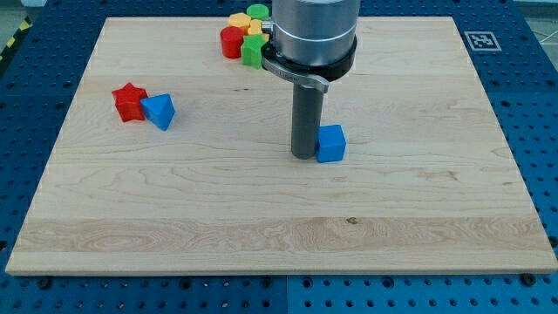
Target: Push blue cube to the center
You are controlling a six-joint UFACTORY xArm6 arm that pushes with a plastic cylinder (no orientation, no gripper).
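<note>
The blue cube [330, 143] sits on the wooden board [174, 209], a little right of the board's middle. My tip [303, 156] stands on the board right against the cube's left side, touching or nearly touching it. The dark rod rises from there to the grey arm body at the view's top.
A red star block [129, 101] and a blue triangular block [159, 111] touch each other at the view's left. A cluster of red [231, 41], green [252, 51], yellow [240, 18] and green [257, 11] blocks lies at the top, partly hidden by the arm.
</note>
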